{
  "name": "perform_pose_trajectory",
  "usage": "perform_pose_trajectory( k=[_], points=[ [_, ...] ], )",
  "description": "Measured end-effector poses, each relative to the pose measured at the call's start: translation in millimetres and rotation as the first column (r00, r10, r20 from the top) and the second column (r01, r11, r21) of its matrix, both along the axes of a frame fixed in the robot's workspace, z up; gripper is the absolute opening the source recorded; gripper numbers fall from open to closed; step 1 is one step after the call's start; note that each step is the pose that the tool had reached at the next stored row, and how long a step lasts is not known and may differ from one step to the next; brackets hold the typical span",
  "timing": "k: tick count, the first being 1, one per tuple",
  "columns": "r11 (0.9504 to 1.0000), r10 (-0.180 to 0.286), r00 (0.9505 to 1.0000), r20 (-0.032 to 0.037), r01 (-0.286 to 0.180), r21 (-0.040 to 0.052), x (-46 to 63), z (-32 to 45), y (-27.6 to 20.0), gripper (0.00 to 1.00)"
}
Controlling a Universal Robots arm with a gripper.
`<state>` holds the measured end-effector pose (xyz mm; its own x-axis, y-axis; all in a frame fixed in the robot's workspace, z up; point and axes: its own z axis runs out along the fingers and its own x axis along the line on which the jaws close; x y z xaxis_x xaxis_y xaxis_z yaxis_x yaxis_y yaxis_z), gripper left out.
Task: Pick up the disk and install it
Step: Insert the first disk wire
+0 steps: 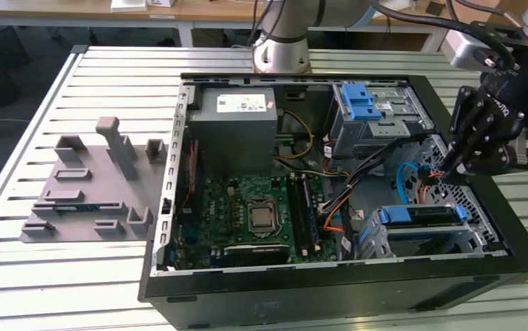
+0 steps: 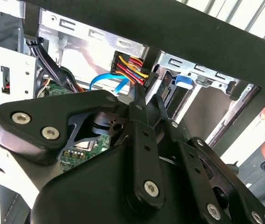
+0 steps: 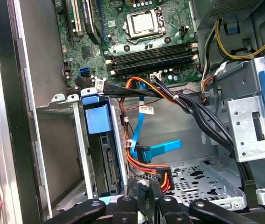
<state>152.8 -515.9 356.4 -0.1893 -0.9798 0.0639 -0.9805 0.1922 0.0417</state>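
Now the hand [image 1: 443,167], fingers nearly together by the power connector [image 3: 163,179], hovers beside the disk [image 1: 418,215]; keep cables clear.

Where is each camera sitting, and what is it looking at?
Exterior view: off the arm, looking down at the open computer case on the slatted table; the gripper hangs above the case's right-hand edge.
First wrist view: rides on the arm, looking into the case at the motherboard; fingertips are beside a power connector.
Second wrist view: on the arm, looking past the gripper's black links at that connector.
Both wrist views share the connector and the blue cable.
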Motion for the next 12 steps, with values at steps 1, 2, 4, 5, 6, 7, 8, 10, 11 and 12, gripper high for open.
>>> perform_pose_trajectory(
  k=[1,2,4,5,6,7,8,10,11,12],
  points=[
    [1.0,0.0,1.0,0.0,0.0,-0.0003,0.1,0.0,0.5,0.25],
    [1.0,0.0,1.0,0.0,0.0,-0.0007,0.3,0.0,1.0,0.25],
    [1.0,0.0,1.0,-0.0003,0.0,-0.0021,0.6,-0.1,2.1,0.25],
    [1.0,0.0,1.0,-0.0004,0.0,-0.0031,0.8,-0.1,2.7,0.25],
    [1.0,0.0,1.0,-0.0008,0.0,-0.0037,1.0,-0.2,3.3,0.25],
    [1.0,0.0,1.0,-0.001,0.0,-0.0044,1.2,-0.3,3.9,0.26],
    [1.0,0.0,1.0,-0.0012,0.0,-0.0056,1.3,-0.4,4.2,0.26],
    [1.0,0.0,1.0,-0.0012,0.0,-0.0098,1.5,-0.8,4.6,0.32],
    [0.9999,0.0,1.0,-0.0012,0.0,-0.0118,1.6,-1.0,4.7,0.32],
    [0.9999,0.0,1.0,-0.0012,0.0,-0.0143,1.6,-1.3,4.9,0.32]
  ],
)
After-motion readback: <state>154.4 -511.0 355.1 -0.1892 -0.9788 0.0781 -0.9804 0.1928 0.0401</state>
